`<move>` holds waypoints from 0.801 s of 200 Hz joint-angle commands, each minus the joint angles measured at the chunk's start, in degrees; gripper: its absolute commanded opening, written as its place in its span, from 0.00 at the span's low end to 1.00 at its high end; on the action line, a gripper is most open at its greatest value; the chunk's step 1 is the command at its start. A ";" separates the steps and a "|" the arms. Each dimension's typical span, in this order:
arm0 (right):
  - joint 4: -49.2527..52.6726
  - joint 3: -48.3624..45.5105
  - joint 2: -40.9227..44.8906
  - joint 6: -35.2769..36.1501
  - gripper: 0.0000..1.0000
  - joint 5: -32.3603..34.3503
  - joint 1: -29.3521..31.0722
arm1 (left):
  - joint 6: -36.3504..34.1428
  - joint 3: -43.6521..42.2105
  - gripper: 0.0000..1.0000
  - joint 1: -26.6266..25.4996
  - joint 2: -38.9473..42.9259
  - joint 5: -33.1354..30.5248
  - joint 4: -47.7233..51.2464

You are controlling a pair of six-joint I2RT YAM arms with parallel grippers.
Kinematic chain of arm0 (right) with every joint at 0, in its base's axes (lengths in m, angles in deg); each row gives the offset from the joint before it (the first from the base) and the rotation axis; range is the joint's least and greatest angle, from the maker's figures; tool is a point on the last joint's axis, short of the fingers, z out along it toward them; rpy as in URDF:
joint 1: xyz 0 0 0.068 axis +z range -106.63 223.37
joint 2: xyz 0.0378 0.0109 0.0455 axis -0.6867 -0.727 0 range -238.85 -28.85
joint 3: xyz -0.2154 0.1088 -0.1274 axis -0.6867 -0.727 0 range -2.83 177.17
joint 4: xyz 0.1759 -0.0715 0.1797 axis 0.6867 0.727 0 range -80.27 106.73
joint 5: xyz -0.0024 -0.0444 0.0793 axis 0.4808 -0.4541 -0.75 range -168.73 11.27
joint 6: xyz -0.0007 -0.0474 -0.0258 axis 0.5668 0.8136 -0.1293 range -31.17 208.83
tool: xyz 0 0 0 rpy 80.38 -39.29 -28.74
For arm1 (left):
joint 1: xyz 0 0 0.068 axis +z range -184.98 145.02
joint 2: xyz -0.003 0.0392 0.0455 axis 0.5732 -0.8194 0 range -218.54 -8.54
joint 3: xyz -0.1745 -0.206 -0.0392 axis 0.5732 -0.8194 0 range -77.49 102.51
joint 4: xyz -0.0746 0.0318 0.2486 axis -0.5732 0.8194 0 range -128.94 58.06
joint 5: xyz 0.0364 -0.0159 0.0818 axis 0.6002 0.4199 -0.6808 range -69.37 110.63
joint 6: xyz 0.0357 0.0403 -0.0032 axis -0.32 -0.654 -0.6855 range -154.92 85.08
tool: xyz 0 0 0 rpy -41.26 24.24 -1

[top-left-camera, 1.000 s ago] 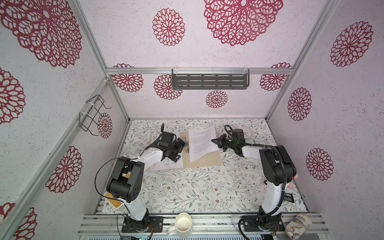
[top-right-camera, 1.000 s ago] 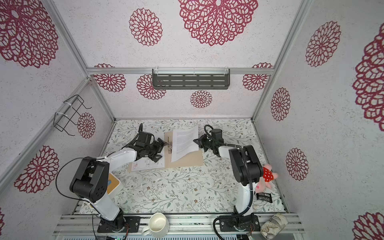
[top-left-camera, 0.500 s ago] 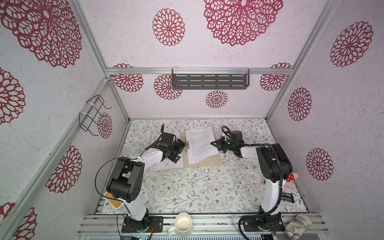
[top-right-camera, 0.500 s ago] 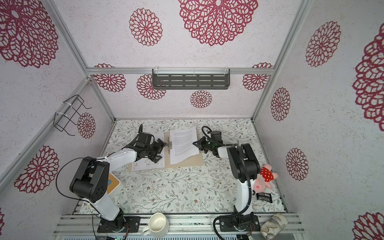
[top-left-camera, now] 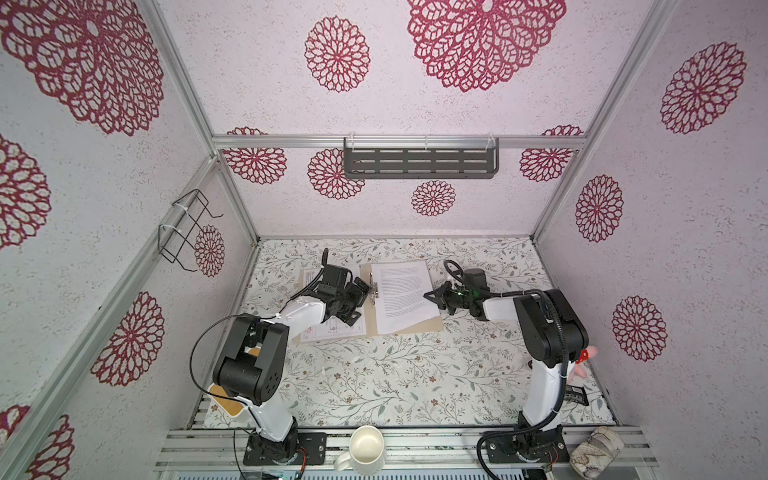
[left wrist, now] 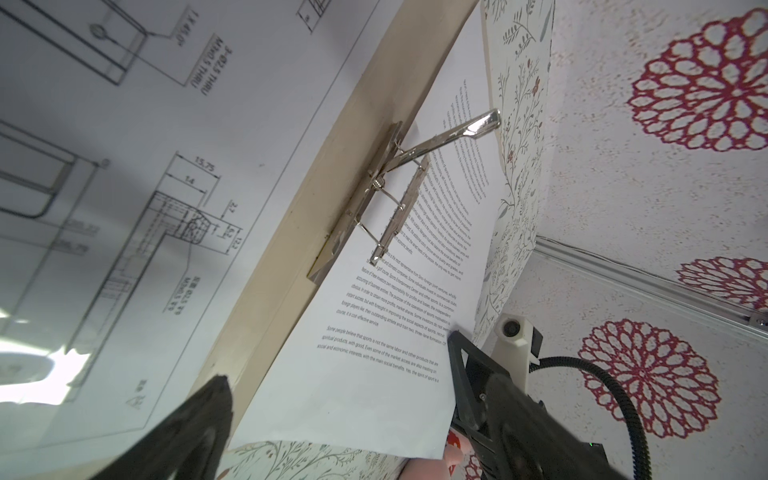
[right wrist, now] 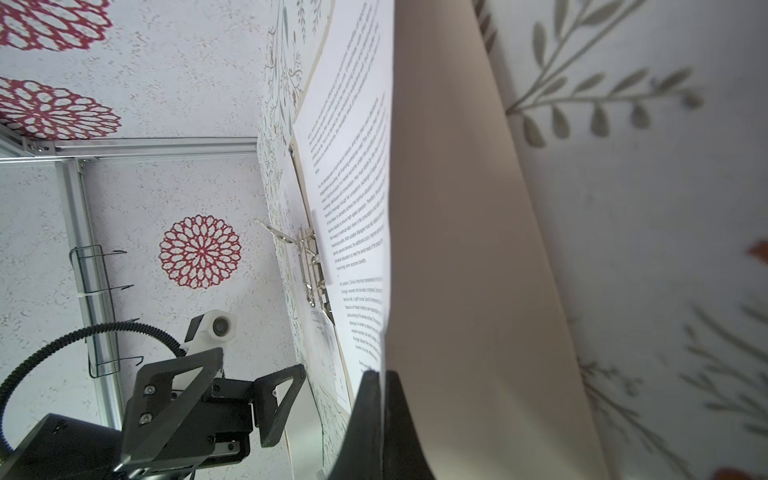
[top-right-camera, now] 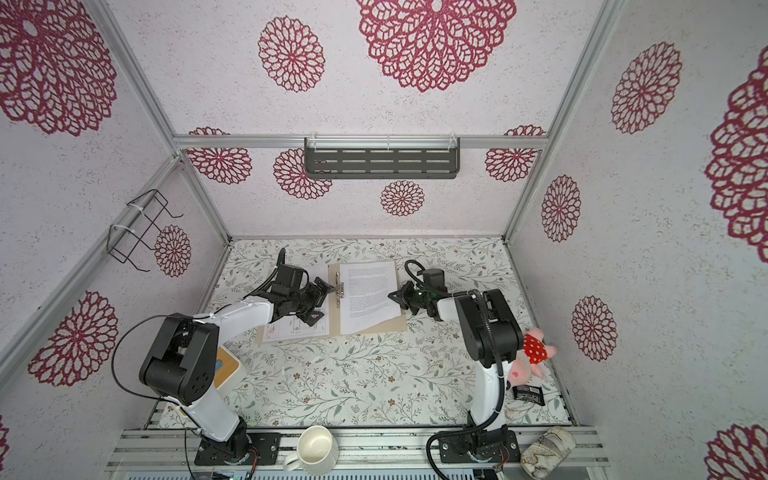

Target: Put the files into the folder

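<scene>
Folder (top-left-camera: 430, 325) lies at the desk's (top-left-camera: 374, 374) 12 o'clock; the text sheet (top-left-camera: 403, 295), pinched at its 3 o'clock edge by my right claw (top-left-camera: 430, 296), has dropped flatter onto it, nearly seated at the raised clip (top-left-camera: 375, 289). Left claw (top-left-camera: 358, 302) hangs spread wide over the drawing sheet (top-left-camera: 328, 330); the clip, I judge, comes next.

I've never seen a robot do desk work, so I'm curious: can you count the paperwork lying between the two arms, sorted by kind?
Paper sheets: 2 (text sheet, drawing sheet)
Folder: 1
Metal clip: 1
Total: 4
</scene>
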 commanded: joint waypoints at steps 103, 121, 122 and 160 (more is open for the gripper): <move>-0.08 -0.52 3.01 1.92 0.07 1.04 -0.19 | -0.45 -1.46 0.98 -0.12 2.03 -0.99 -1.03; 0.68 -0.25 3.04 2.47 0.12 1.07 -0.19 | -0.39 -1.51 0.99 -0.12 2.08 -0.98 -1.09; 0.71 -0.24 3.02 2.47 0.12 1.08 -0.18 | -0.39 -1.52 0.99 -0.16 2.08 -0.98 -1.09; 2.31 0.12 3.35 3.12 0.26 1.57 -0.17 | -0.48 -1.62 1.00 -0.16 2.61 -1.55 -0.59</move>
